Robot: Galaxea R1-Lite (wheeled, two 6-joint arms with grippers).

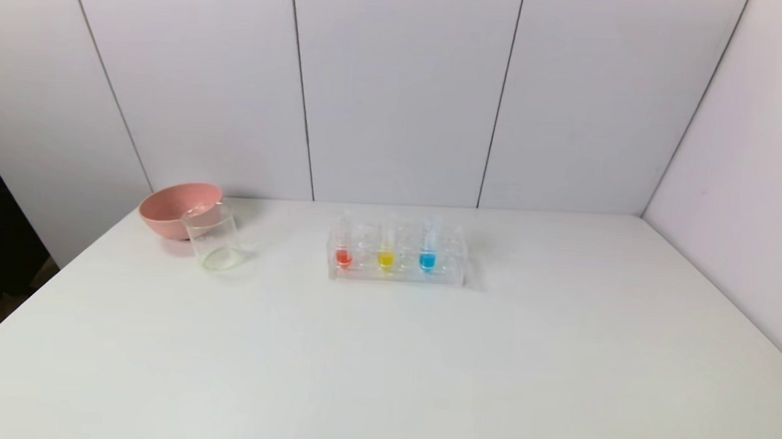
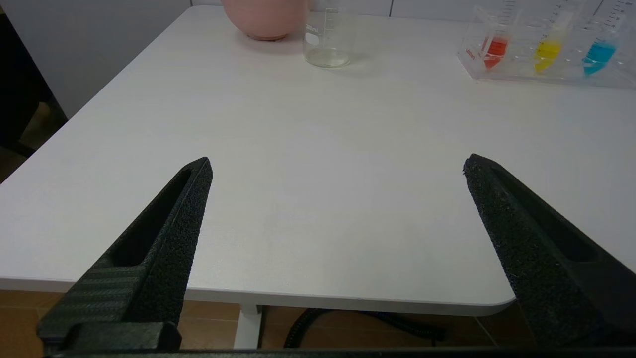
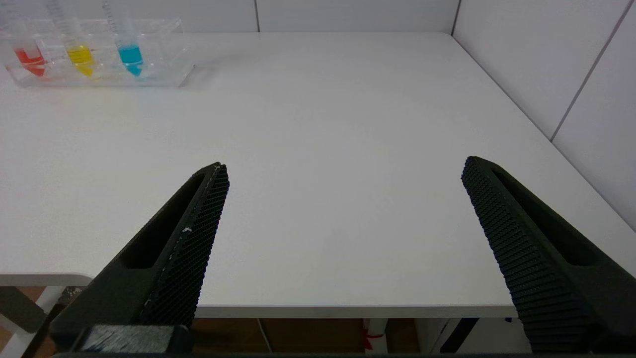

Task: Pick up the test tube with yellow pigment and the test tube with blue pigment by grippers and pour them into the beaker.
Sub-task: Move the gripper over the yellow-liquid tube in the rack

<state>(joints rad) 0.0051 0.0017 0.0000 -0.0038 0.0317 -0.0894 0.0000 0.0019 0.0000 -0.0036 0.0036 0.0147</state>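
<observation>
Meanwhile both grippers, left [image 2: 338, 166] & right [image 3: 345, 166], gape wide at table [image 1: 384, 353] edge; yellow tube [image 1: 386, 254], blue tube [image 1: 427, 255] in rack [image 1: 448, 276], beaker [image 1: 216, 238] nearby.

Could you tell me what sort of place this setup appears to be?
Probably a mock chemistry bench: a clear rack holding graduated tubes of coloured liquid, a glass beaker and a pink bowl on a white table, enclosed by plain white panels.

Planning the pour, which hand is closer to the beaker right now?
Left. The left hand hovers open at the table's near edge, with the beaker ahead of it by the pink bowl. The right hand sits at the opposite near corner, beaker outside its view.
</observation>
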